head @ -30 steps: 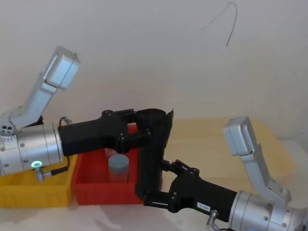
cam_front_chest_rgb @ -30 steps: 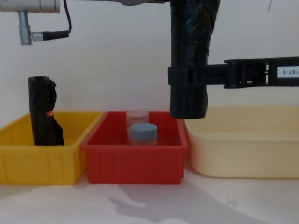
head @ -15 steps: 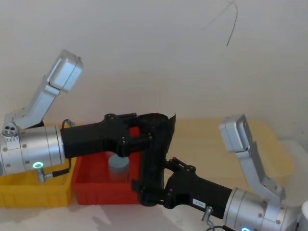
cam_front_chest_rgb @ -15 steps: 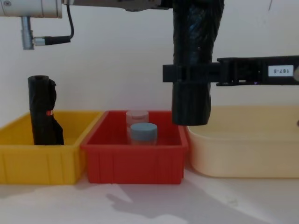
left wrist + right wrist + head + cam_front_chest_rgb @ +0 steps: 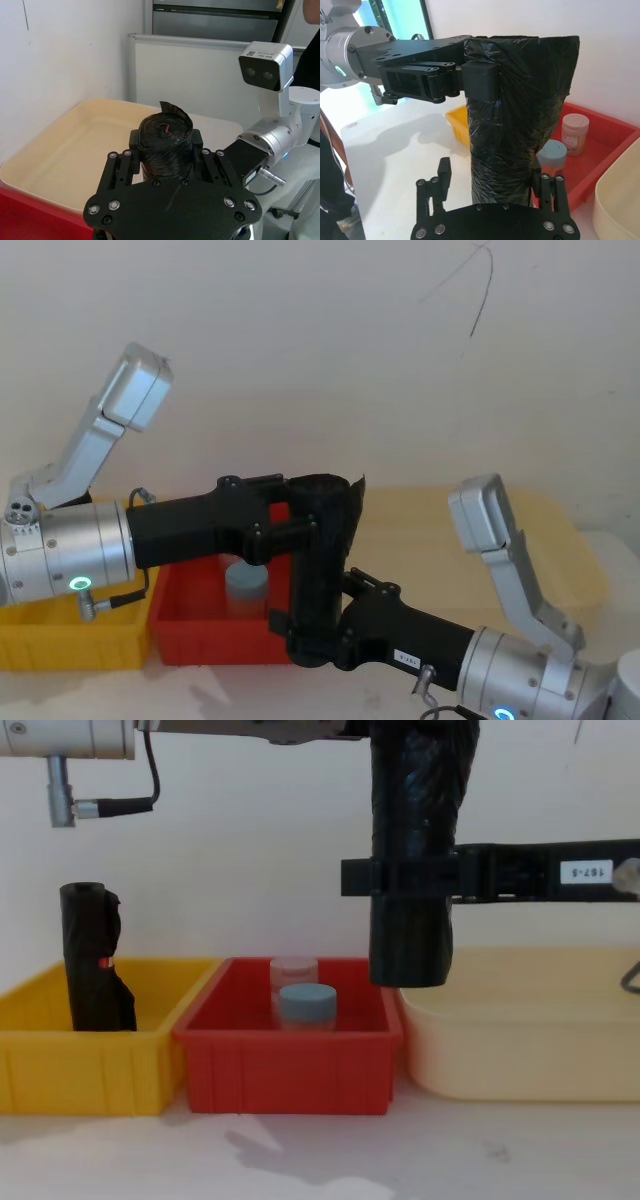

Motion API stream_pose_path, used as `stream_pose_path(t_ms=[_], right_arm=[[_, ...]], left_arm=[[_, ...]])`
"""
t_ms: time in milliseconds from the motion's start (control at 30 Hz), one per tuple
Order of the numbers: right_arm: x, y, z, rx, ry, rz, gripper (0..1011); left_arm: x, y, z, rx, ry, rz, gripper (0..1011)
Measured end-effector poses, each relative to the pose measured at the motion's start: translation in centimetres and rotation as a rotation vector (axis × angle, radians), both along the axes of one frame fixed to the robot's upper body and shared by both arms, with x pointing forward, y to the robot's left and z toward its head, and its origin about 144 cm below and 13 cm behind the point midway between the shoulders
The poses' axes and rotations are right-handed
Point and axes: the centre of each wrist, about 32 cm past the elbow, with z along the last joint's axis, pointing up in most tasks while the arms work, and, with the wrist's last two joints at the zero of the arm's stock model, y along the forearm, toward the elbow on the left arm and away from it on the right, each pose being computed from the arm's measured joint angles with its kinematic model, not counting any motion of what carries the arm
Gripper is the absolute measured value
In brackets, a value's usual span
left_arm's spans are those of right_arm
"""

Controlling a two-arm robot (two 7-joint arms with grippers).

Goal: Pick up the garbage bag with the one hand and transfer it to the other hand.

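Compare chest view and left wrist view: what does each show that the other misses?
Chest view: right gripper reaching across the rolled glossy black plastic garbage bag, a second black roll standing in the yellow plastic bin, a blue-capped jar. Left wrist view: the bag's spiral top end, left gripper clamping its sides. Both: the bag, the cream plastic tub.

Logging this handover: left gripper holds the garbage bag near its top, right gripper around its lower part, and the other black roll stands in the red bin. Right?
No: the other black roll stands in the yellow bin, not the red bin, as the chest view shows. The rest holds.
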Motion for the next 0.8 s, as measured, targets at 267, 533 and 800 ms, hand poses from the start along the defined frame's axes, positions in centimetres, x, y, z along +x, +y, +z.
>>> stream_pose_path(t_ms=[267,533,800], right_arm=[[0.11,0.08,-0.03,0.000,0.005,0.000,712],[0.16,0.12,-0.02,0.001,0.006,0.001,566],[0.18,0.14,-0.02,0.001,0.007,0.001,566]], left_arm=[[0.01,0.01,-0.01,-0.002,0.001,0.002,546],[0.01,0.00,-0.02,-0.002,0.001,0.003,546],[0.01,-0.01,-0.03,-0.003,0.001,0.003,546]])
